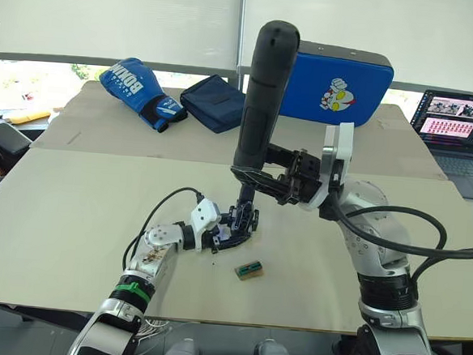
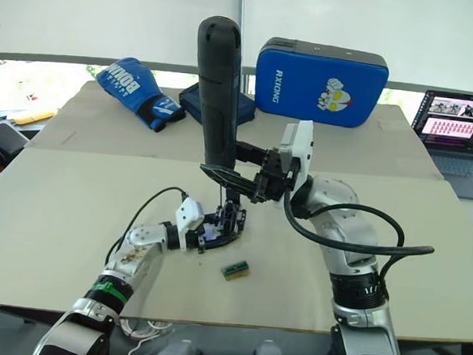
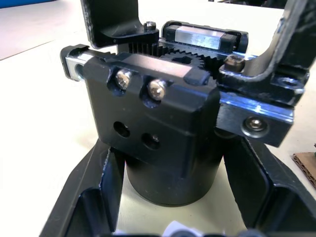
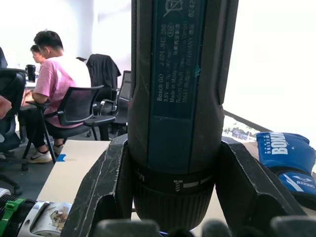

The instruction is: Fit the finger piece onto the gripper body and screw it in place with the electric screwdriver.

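Observation:
The electric screwdriver stands upright over the middle of the table, bit pointing down, with my right gripper shut on its lower barrel. In the right wrist view the barrel sits between both fingers. Under the bit is the gripper body, black, with an upright part rising toward the tip. My left gripper is opening around its round base; the left wrist view has the gripper body between the fingers. I cannot tell the finger piece apart from the body's black parts.
A small green-and-tan block lies just right of my left gripper. At the back of the table are a blue boxing glove, a navy pouch and a blue pad. A laptop sits far right. Seated people are in the background.

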You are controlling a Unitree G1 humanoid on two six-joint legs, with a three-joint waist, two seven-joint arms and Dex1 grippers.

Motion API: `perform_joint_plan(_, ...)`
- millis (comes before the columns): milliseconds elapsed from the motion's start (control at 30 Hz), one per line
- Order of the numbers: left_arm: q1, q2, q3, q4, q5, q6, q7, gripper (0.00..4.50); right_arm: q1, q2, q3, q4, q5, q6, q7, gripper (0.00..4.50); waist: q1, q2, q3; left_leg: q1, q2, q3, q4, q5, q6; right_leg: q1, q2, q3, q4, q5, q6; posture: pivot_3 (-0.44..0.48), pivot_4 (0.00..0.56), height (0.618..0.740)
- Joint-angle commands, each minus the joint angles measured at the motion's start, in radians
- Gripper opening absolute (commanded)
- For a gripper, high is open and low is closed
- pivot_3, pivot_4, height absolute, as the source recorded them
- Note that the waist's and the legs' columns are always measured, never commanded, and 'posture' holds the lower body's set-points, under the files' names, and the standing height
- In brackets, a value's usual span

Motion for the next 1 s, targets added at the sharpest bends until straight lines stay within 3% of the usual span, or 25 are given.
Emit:
perform_joint_plan(33, 0.027, 0.011, 0.01, -0.004, -0.014, 0.017, -0.011, 4.45, -0.012, -0.002, -0.054, -0.087, 0.063, -0.024, -0.001, 1.92, 0.0, 0.0, 0.0, 0.0, 0.0, 0.0, 0.0, 0.0, 0.0, 0.0, 0.0, 0.0, 0.0, 0.0, 0.0, 0.0, 0.15, 0.74)
perform_joint_plan(167, 0.072, 0.056, 0.03, -0.057, -0.032, 0.023, -0.031, 4.45, -0.002, -0.042, -0.098, -0.152, 0.11, 0.005, -0.023, 1.92, -0.007, 0.0, 0.0, -0.001, 0.001, -0.001, -0.001, 0.0, 0.0, -0.001, 0.0, 0.0, 0.0, 0.0, 0.0, 0.0, 0.15, 0.74)
perform_joint_plan(333, 0.164, 0.202, 0.119, -0.159, -0.137, 0.077, -0.129, 4.45, 0.111, -0.182, -0.247, -0.277, 0.193, 0.072, -0.07, 1.92, -0.014, 0.0, 0.0, 0.0, 0.002, -0.004, -0.003, 0.0, 0.0, -0.002, 0.0, 0.0, -0.001, 0.0, 0.0, 0.0, 0.15, 0.74)
perform_joint_plan(500, 0.233, 0.372, 0.19, -0.142, -0.217, 0.048, -0.331, 4.45, 0.329, -0.276, -0.434, -0.339, 0.213, 0.067, -0.127, 1.92, -0.017, 0.001, 0.001, 0.0, 0.002, -0.002, -0.004, 0.0, 0.0, -0.001, 0.0, 0.0, -0.001, -0.001, -0.001, 0.0, 0.15, 0.74)
perform_joint_plan(567, 0.258, 0.423, 0.24, -0.098, -0.253, 0.027, -0.401, 4.45, 0.477, -0.307, -0.514, -0.346, 0.168, 0.018, -0.067, 1.92, -0.014, 0.001, 0.002, 0.0, 0.002, 0.001, -0.004, 0.0, 0.0, -0.002, 0.0, 0.0, -0.001, -0.001, -0.001, 0.0, 0.15, 0.74)
perform_joint_plan(733, 0.279, 0.488, 0.306, -0.082, -0.281, 0.025, -0.45, 4.45, 0.688, -0.322, -0.624, -0.335, 0.136, -0.063, -0.009, 1.92, -0.002, 0.002, 0.003, -0.001, 0.002, 0.002, -0.004, 0.0, 0.0, -0.001, 0.0, 0.0, -0.002, -0.002, -0.001, 0.0, 0.15, 0.74)
perform_joint_plan(1000, 0.343, 0.448, 0.242, -0.433, -0.348, 0.146, -0.438, 4.45, 0.647, -0.294, -0.482, -0.43, 0.173, -0.05, -0.062, 1.92, -0.006, 0.002, 0.004, -0.001, 0.004, 0.002, -0.002, 0.0, 0.0, -0.001, 0.0, 0.001, -0.002, -0.002, 0.0, 0.0, 0.15, 0.74)
